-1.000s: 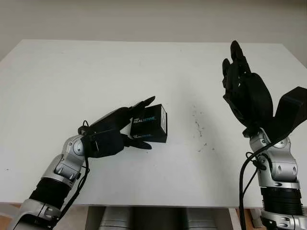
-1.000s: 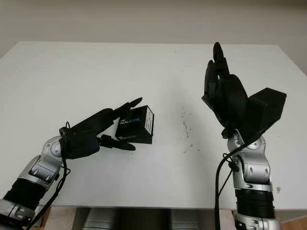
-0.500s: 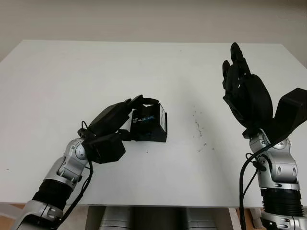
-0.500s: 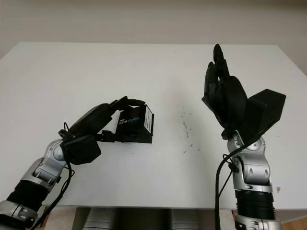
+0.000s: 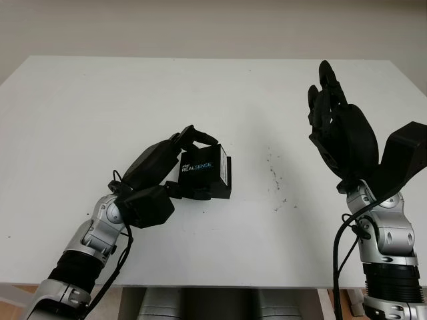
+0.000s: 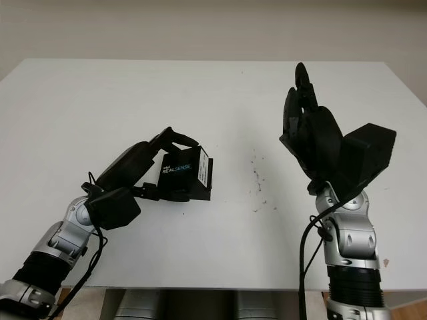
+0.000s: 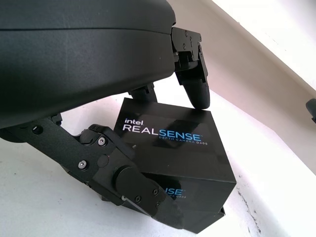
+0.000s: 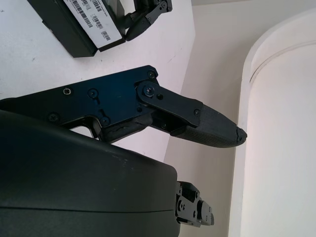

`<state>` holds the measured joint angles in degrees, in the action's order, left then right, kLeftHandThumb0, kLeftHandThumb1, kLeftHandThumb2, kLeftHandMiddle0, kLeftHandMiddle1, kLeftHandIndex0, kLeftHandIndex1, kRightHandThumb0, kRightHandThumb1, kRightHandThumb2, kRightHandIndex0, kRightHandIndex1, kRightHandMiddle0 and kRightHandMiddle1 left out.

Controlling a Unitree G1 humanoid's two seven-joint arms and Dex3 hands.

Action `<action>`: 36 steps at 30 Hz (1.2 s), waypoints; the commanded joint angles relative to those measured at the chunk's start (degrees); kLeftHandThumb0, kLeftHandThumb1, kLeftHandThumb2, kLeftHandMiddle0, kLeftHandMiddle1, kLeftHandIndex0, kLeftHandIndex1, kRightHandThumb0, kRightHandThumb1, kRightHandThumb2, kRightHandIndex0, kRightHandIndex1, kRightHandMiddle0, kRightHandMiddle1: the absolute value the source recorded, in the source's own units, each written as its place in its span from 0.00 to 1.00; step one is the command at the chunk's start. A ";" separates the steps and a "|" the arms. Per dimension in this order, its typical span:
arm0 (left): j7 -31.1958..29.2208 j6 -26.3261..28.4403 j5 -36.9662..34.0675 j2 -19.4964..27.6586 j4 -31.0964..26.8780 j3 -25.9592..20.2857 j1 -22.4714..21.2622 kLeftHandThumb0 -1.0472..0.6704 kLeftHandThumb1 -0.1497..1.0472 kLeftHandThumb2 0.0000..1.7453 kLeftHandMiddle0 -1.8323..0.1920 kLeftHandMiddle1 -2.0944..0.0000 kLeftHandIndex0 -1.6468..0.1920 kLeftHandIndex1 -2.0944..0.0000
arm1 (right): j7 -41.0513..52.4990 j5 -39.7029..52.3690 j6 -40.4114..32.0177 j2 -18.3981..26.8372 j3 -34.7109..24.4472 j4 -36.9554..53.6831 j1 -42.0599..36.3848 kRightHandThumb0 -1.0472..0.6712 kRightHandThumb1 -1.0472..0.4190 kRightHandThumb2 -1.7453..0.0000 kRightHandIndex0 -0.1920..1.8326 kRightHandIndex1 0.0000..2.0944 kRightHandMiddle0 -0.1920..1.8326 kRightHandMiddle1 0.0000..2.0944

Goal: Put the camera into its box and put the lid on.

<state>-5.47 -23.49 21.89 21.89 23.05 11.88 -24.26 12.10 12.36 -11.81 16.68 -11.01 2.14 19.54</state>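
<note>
A black camera box (image 5: 208,175) printed "RealSense" stands on the white table (image 5: 133,100), left of the middle, with its lid on. My left hand (image 5: 195,167) is shut on it. Its upper fingers (image 7: 196,89) curl over the far top edge, and the thumb (image 7: 128,185) presses the near lower side. In the left wrist view the box (image 7: 177,153) looks closed, and no camera is visible. My right hand (image 5: 337,127) is open and raised above the table's right side, well apart from the box. The right wrist view catches the box's labelled end (image 8: 81,24).
A few dark specks (image 5: 277,181) mark the table between the box and the right arm. The table's front edge (image 5: 233,285) runs beneath both forearms. Bare white tabletop stretches behind and to both sides of the box.
The left hand's fingers, stretched out beside the box a second ago, have curled over its top and closed on it. The box has shifted slightly. The right hand has stayed raised.
</note>
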 commanded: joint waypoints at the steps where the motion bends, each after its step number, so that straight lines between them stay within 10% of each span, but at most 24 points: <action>1: -0.21 1.85 -0.85 -0.31 -2.88 -1.35 0.12 0.53 1.00 0.09 0.86 0.21 0.88 0.33 | 0.17 0.13 0.31 -0.26 0.09 0.85 -0.27 0.22 0.00 0.54 0.00 0.00 0.00 0.00; 18: -17.13 29.11 -0.51 1.20 -26.53 -0.83 -6.81 0.53 0.99 0.03 0.73 0.20 0.79 0.33 | 1.66 -0.52 2.00 -1.15 1.40 -0.80 -0.58 0.23 0.00 0.53 0.00 0.00 0.00 0.00; 27: -25.39 39.19 2.03 2.26 -29.01 1.82 -11.92 0.54 0.96 0.03 0.69 0.14 0.78 0.30 | 1.44 -1.39 3.09 -1.95 2.32 -1.75 -0.70 0.23 0.00 0.54 0.00 0.00 0.00 0.00; 36: -21.33 46.35 3.27 -1.47 -29.48 1.68 -10.34 0.53 0.95 0.03 0.69 0.17 0.77 0.27 | 1.77 -1.02 4.94 -2.68 2.03 -3.53 -0.60 0.24 0.00 0.55 0.00 0.00 0.00 0.00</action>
<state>-27.70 22.26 25.14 21.19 -5.48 13.86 -35.17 13.82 11.23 -7.81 14.15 -8.76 -1.13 18.77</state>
